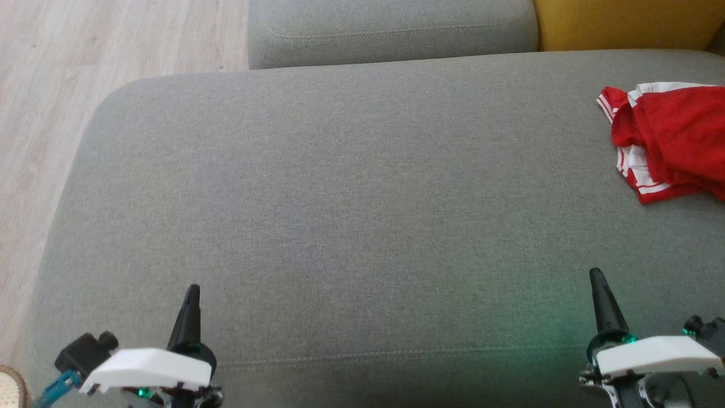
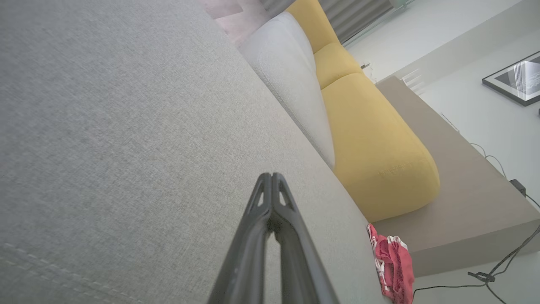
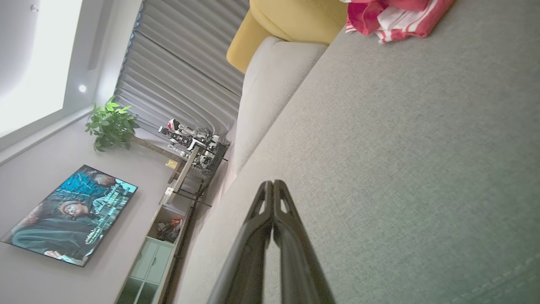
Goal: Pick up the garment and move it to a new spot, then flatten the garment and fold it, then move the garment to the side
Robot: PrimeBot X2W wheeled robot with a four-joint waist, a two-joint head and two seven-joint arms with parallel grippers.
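Head view: garment (image 1: pixel 668 141) lying crumpled, both sets of fingers clenched on nothing

Red garment with white trim is lying bunched up at the far right of the grey seat cushion (image 1: pixel 362 198), running out past the picture's right edge. It is resting flat on the fabric, with folds heaped over one another and striped hems showing at its left side. A yellow cushion (image 1: pixel 623 22) is sitting behind it, near but with a band of grey seat between them. A grey back cushion (image 1: pixel 391 28) is lying to the left of the yellow one. Pale wooden floor (image 1: pixel 85 56) is showing beyond the seat's rounded left corner.

Right fingers (image 1: pixel 603 306) are hovering at the lower right, pressed together and gripping nothing, on the garment's side but well apart from it. Left fingers (image 1: pixel 190 317) are sitting at the lower left, likewise clenched and empty, farthest from the garment. Both wrist views are showing the tips meeting over bare grey cushion.
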